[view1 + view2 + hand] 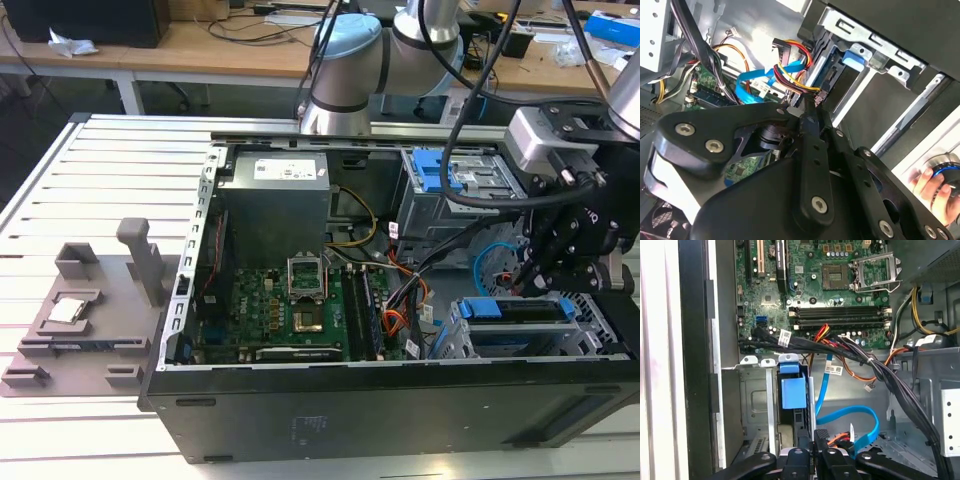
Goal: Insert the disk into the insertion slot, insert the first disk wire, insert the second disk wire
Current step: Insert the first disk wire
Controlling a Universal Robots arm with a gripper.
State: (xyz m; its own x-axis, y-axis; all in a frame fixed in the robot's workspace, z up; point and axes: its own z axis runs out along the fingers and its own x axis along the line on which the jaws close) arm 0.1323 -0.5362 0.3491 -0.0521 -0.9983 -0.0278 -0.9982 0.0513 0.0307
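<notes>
The gripper [816, 451] pinches the disk wire plug [821, 435] by its rigid black body; the trailing leads look limp.

A green motherboard [290, 310] lies beside a grey power supply [275, 205] inside the open black case [350, 410].

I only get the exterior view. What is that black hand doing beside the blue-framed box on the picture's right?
Observer: In the second wrist view the hand is shut on a black plug trailing red, yellow and black wires.
Operator: Is the blue-framed box inside its cage?
Observer: The first wrist view shows the disk seated edge-on inside the insertion slot.
Operator: Anyone nearby?
Observer: In the second wrist view, a person's fingers curl around a blue-ringed knob.
</notes>
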